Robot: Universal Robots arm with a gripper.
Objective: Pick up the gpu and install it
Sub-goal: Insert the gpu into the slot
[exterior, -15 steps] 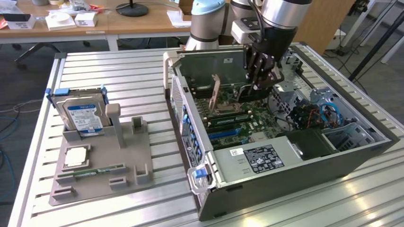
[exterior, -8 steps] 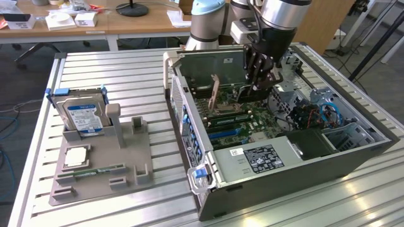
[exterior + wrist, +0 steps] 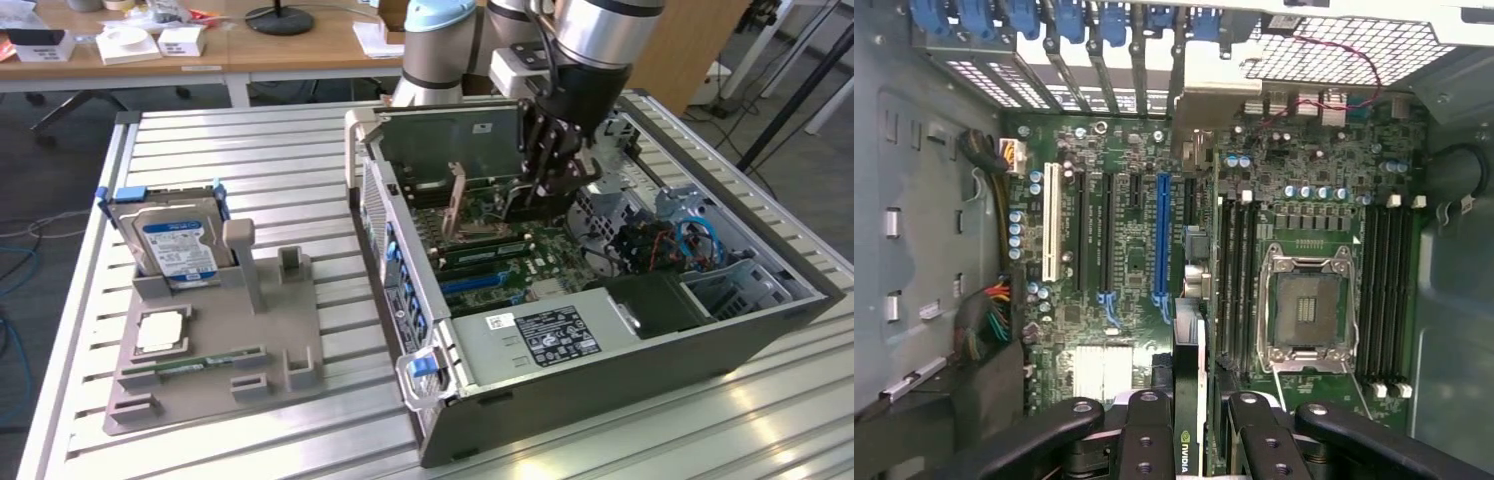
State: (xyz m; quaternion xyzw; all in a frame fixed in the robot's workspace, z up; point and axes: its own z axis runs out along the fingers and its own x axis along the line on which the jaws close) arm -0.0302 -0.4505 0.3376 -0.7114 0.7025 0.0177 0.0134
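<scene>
While the arm hangs over the open computer case, we record the following.

Gripper: down inside the case, above the motherboard. In the wrist view its two black fingers are clamped on the gpu, one on each side.

Gpu: held on edge, so we see it as a thin strip running away from the fingers. It lies just beside the long blue slot. We cannot tell whether its lower edge touches the board; it may sit a little above it.

Also in the case: an empty processor socket with its metal frame, and a grey power supply at the near end.

On the slatted metal table, to the exterior view's left of the case: a grey holder. A hard drive with a blue-white label stands upright at its far end. A processor chip and a narrow green memory stick lie nearer.
</scene>
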